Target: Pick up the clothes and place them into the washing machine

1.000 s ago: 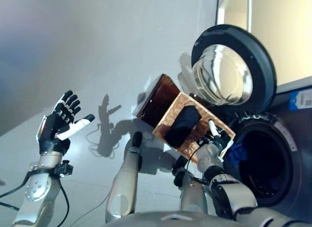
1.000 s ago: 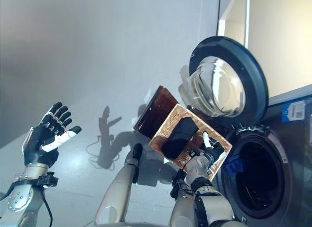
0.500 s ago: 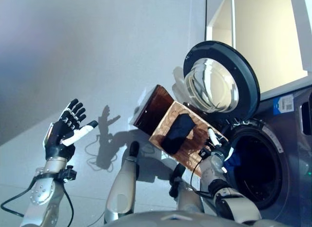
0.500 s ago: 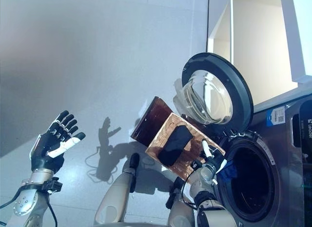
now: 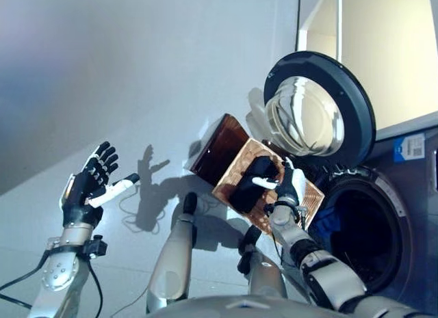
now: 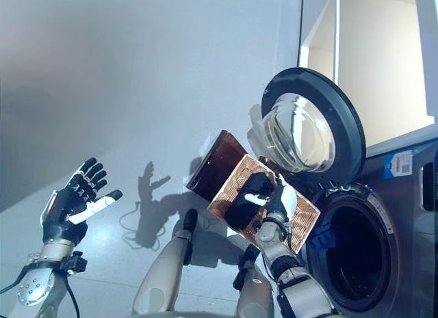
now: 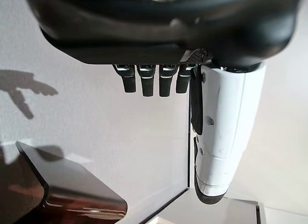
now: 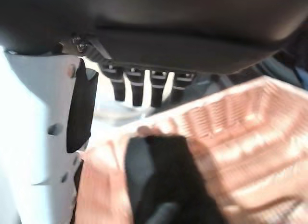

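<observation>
A shallow wicker basket (image 5: 230, 174) rests on a dark brown box (image 5: 217, 147) beside the washing machine (image 5: 404, 215). A dark garment (image 5: 248, 184) lies in the basket. My right hand (image 5: 288, 189) is over the basket, just beside the garment, with fingers straight and the white thumb pointing at it. In the right wrist view the hand (image 8: 192, 31) is open above the garment (image 8: 168, 185) and the wicker (image 8: 240, 132). My left hand (image 5: 87, 189) is open and raised far to the left, holding nothing.
The machine's round door (image 5: 320, 107) stands open above the basket. The dark drum opening (image 5: 366, 236) is right of my right hand, with a blue cloth (image 5: 333, 219) at its rim. A pale wall and floor lie to the left.
My right hand has moved from the basket's lower right corner up over the basket to the dark garment. The camera has shifted a little. My left hand stays raised.
</observation>
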Controlling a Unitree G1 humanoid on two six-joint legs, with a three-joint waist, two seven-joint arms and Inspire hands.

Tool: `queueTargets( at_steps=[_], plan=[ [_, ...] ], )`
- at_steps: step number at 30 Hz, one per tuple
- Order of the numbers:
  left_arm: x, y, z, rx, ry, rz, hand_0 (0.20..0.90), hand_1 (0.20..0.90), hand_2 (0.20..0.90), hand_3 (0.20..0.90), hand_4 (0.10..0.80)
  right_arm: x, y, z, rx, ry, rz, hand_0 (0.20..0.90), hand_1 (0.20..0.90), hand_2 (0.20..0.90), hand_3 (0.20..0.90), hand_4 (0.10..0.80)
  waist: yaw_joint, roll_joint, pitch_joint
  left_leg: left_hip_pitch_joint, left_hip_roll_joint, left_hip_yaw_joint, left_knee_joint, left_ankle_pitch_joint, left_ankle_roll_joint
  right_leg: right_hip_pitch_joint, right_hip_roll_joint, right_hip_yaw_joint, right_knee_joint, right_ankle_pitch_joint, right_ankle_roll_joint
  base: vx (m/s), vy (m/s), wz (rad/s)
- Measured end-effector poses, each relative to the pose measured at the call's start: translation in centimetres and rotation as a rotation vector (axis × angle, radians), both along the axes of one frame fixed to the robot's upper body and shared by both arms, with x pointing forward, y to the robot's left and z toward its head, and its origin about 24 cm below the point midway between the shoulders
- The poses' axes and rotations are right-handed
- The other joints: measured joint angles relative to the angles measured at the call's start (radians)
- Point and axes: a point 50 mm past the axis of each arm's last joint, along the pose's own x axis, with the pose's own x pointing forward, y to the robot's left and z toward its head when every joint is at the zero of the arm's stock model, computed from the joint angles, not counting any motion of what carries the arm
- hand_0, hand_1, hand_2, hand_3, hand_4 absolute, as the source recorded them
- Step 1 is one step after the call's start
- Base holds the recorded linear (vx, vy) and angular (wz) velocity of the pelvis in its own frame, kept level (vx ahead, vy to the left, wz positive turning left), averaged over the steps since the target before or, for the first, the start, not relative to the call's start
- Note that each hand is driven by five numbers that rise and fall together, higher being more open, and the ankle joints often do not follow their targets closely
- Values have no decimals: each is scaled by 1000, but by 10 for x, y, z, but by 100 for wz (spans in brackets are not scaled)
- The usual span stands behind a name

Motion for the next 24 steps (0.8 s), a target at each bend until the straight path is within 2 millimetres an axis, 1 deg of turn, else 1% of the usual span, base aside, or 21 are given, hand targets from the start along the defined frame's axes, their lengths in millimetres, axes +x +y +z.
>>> queueTargets(
  at_steps=[2,5,7,9,14,18,21,24],
  plan=[
    [1,0,0,3,-1,-9,900,900,900,900,800,-2,-4,-2,-230,38,165,900,900,900,900,800,11,7,6,-1,-1,-1,0,0,0,0,0,-1,0,0,0,-41,-20,1],
    [1,-1,2,14,-1,-45,900,900,900,900,800,-2,-14,-1,-483,77,308,900,900,900,900,800,18,21,22,-5,-1,-6,-1,-3,-5,-1,0,-6,2,0,0,-30,-22,5],
    [2,0,3,24,1,-55,900,900,900,900,800,-1,-18,0,-562,90,354,900,900,900,900,800,18,27,34,-6,-2,-9,-1,-2,-7,-1,0,-7,3,0,0,-34,-12,3],
    [3,0,5,35,-2,-72,900,900,900,900,800,0,-30,3,-723,106,411,900,900,900,900,800,19,29,57,-8,-3,-11,-1,-1,-8,-3,0,-8,5,0,0,-43,-7,1],
    [4,-1,7,44,-3,-111,900,900,900,900,800,-3,-57,9,-963,156,458,900,900,900,900,800,17,29,95,-25,-6,-13,-1,5,-7,-22,-3,-8,13,0,0,-21,0,1],
    [4,-2,8,54,-1,-139,900,900,900,900,800,-9,-80,11,-1132,233,502,900,900,900,900,800,16,28,100,-25,-13,-16,-2,9,-1,-21,-9,-11,16,0,7,-4,-12,3],
    [6,0,11,75,1,-161,900,900,900,900,800,-9,-88,14,-1230,247,541,900,900,900,900,800,13,27,102,-25,-14,-17,-2,9,-1,-22,-11,-12,18,0,7,-10,7,0],
    [7,0,14,89,-2,-177,900,900,900,900,800,-8,-90,17,-1296,253,577,900,900,900,900,800,12,27,110,-27,-15,-16,-2,7,-3,-28,-12,-9,22,0,7,-12,4,-1]
  ],
)
